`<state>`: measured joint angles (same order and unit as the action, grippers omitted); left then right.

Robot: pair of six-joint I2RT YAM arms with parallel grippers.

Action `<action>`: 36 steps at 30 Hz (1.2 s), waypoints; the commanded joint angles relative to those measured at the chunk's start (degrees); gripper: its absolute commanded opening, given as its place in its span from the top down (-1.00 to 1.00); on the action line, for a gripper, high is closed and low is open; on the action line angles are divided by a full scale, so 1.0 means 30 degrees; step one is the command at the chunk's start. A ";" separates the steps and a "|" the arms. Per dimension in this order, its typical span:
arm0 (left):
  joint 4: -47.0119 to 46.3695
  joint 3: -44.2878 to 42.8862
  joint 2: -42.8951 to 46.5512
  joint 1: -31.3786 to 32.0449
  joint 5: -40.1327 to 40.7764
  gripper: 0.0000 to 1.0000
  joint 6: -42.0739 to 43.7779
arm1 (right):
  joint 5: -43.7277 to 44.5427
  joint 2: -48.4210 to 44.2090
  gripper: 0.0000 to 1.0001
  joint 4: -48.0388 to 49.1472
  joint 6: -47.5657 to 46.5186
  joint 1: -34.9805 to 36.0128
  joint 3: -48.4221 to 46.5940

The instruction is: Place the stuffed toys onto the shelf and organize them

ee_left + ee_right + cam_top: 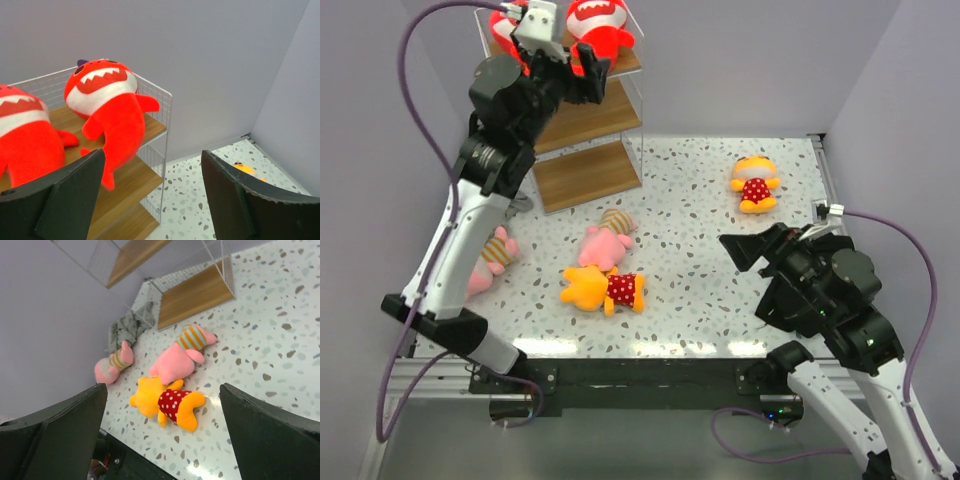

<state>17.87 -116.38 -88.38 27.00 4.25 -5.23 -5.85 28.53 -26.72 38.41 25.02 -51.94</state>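
Two red sharks [597,27] [508,30] sit on the top board of the shelf [590,175] at the far left; both show in the left wrist view [107,100] [25,135]. My left gripper [582,80] [152,155] is open and empty, held just in front of the top tier. A yellow-orange toy in red polka dots [603,288] [167,402] lies near the front, touching a pink striped toy [605,240] [180,357]. A second pink toy [492,260] [114,365] lies at the left, a second yellow toy [755,183] [245,169] at the far right. My right gripper [745,255] [163,390] is open and empty above the table.
A grey cloth [127,327] lies on the table beside the shelf's lower left. The shelf's middle and bottom boards [195,295] hold nothing. Walls close the table at the back and right. The left arm [470,220] stretches over the left pink toy.
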 commanded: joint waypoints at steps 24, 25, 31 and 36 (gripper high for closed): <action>0.4209 2.5724 1.5104 -0.0154 0.5499 -0.77 -1.7266 | -0.0948 0.4637 -0.80 0.0196 0.0786 0.0011 0.3161; 0.4268 2.6219 1.5133 -0.0154 0.5149 -0.76 -1.7965 | -0.1764 0.4813 -0.76 0.0786 0.1050 0.0011 0.3541; 0.2102 2.8943 1.4988 -0.0154 0.3654 -0.69 -1.7855 | -0.3880 0.7330 -0.59 0.5825 0.3160 0.0244 0.6062; 0.0349 3.0382 1.4138 -0.0125 0.2777 -0.55 -1.7067 | -0.3384 1.0053 -0.57 0.9772 0.4946 0.2201 0.6855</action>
<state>26.72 -28.01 -44.86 26.98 15.62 -57.47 -14.52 53.87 -12.80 47.53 26.98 -32.23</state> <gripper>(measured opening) 0.812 0.785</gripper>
